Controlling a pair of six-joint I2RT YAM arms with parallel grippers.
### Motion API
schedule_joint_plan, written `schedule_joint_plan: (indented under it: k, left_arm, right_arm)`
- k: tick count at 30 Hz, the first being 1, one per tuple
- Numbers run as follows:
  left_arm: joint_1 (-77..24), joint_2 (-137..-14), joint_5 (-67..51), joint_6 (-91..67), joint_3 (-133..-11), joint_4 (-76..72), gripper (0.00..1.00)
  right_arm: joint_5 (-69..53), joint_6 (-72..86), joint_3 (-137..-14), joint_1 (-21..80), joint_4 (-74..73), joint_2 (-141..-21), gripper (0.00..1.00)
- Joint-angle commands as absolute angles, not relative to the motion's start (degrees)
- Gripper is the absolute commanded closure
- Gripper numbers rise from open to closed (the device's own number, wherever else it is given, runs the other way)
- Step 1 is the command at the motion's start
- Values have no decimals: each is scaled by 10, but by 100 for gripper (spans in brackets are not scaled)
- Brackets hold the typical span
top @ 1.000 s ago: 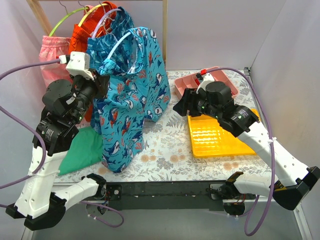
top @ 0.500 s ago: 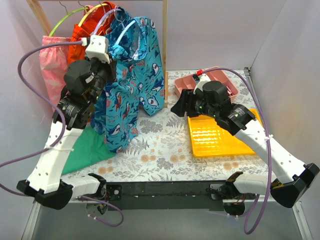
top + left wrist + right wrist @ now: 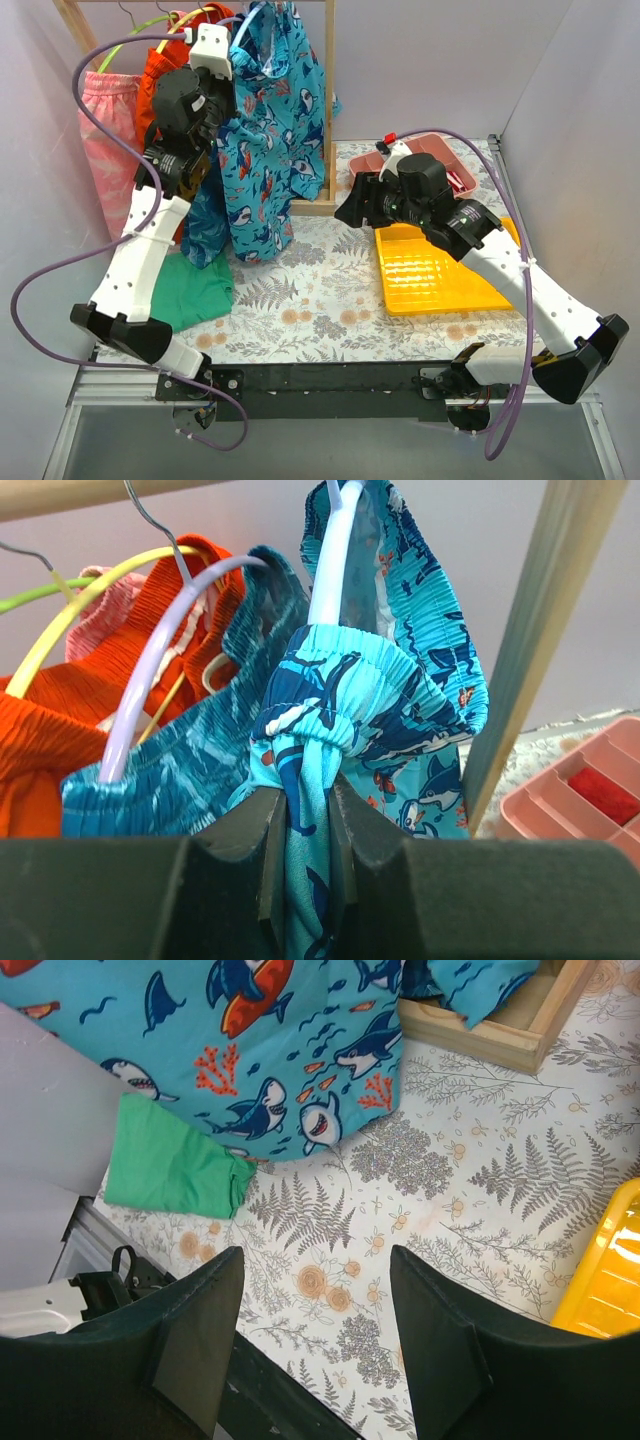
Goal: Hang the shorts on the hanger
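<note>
The bright blue shark-print shorts (image 3: 270, 130) hang from the pale blue-white hanger (image 3: 335, 550), whose arm runs up through the waistband in the left wrist view. My left gripper (image 3: 305, 830) is raised high by the rack and shut on a bunched fold of the shorts (image 3: 350, 700) at the waistband. It shows in the top view too (image 3: 215, 95). The shorts' lower legs (image 3: 250, 1050) hang above the table in the right wrist view. My right gripper (image 3: 315, 1330) is open and empty above the flowered tablecloth, right of the shorts (image 3: 350, 205).
A wooden rack post (image 3: 328, 100) stands just right of the shorts. Orange shorts on a yellow hanger (image 3: 60, 710), teal leaf-pattern shorts (image 3: 190, 770) and pink shorts (image 3: 105, 130) hang to the left. A green cloth (image 3: 190, 290), a yellow tray (image 3: 430, 270) and a pink tray (image 3: 440, 165) lie on the table.
My left arm has risen and carried the shorts on the hanger up toward the rack top; the shorts' legs moved along above the table. My right gripper shifted slightly left.
</note>
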State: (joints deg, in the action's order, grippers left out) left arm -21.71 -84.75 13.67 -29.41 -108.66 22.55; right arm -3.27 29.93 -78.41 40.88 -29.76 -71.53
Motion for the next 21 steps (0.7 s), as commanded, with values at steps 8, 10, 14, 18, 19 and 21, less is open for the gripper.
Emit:
schedule_joint_plan:
  k: [8, 10, 14, 18, 19, 21]
  left_arm:
    - [-164, -889, 32, -340, -1137, 164, 100]
    - [-164, -889, 22, -345, -1129, 163, 100]
    - [-164, -898, 6, -347, -1130, 176, 100]
    - [-164, -884, 2, -359, -1117, 185, 74]
    - [-164, -878, 2, -364, -1112, 186, 60]
    - [-164, -856, 3, -371, -1102, 189, 13]
  right_arm:
    - [-53, 288, -823, 407, -276, -729, 33]
    - [-52, 288, -821, 407, -275, -728, 33]
    - [-61, 289, -817, 407, -272, -728, 33]
    - [-64, 292, -808, 407, -266, -722, 33]
    - [-64, 292, -803, 408, -265, -721, 33]
    - [-63, 292, -801, 408, -264, -715, 33]
